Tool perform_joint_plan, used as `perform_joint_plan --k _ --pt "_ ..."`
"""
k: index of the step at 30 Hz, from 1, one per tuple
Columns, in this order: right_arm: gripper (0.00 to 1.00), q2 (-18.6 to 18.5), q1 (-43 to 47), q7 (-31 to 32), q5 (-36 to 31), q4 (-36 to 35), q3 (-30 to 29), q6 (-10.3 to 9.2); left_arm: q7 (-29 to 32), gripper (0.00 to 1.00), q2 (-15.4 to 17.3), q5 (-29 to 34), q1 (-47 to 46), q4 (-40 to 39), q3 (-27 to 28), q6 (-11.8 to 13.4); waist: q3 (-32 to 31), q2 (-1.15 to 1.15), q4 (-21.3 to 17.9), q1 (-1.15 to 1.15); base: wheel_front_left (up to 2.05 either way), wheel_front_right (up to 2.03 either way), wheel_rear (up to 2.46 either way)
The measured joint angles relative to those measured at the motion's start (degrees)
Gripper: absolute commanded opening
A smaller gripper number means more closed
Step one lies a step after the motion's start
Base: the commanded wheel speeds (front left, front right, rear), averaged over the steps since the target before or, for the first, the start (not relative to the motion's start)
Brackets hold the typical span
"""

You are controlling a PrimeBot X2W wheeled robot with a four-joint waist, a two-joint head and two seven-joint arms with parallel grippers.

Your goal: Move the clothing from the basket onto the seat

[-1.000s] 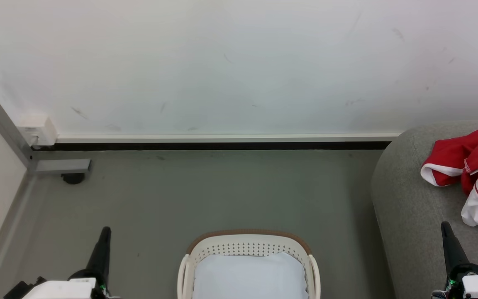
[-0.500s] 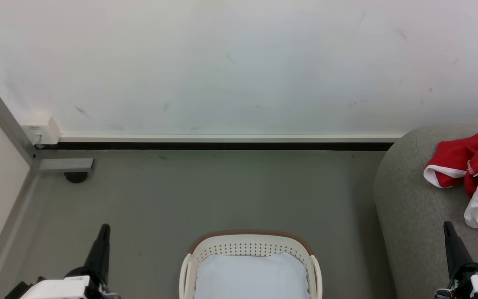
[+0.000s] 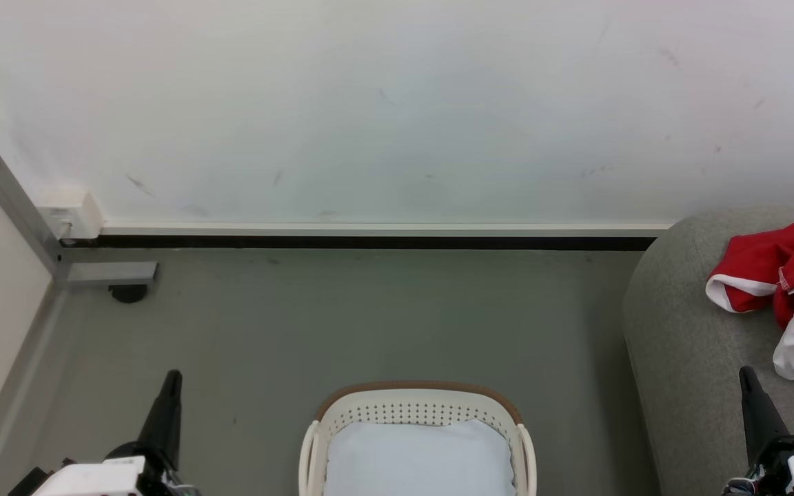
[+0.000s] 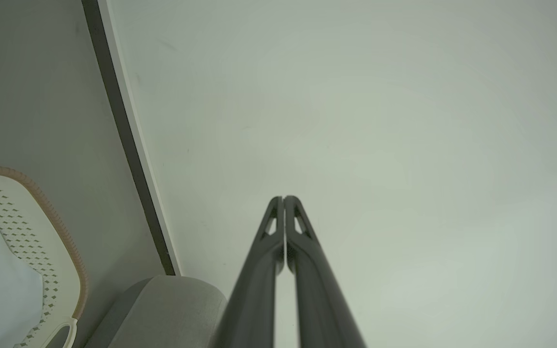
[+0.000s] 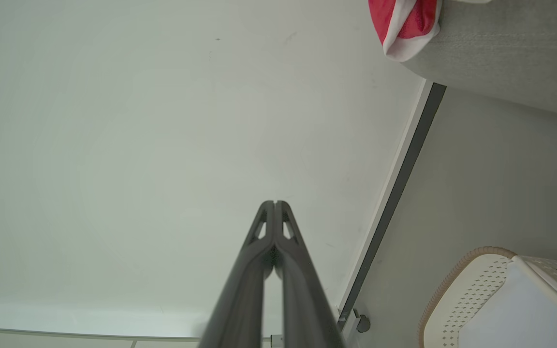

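Holding left claw and right claw closed, empty, flanking the basket with a pale pad inside; seeing the clothing lying crumpled on the seat

black tapered left tool, matching right tool, white wrists

A white wall with some small dark marks takes the upper half of the frame. Along its lower edge runs a white strip, and just under it a black strip. Below is the grey floor. At the left a grey metal post slants down to a short bar with a black round foot. A small white box sits beside the post. At the bottom middle lies a pale blue-white pad.
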Motion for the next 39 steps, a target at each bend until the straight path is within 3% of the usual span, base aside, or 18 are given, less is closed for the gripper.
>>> perform_joint_plan --k 39 --pt "0.00 0.3 0.0 0.3 -0.2 0.0 -0.5 0.00 0.0 0.00 0.0 0.0 0.0 0.0 0.0 0.0 0.0 0.00 0.0 0.00 0.00 0.00 0.00"
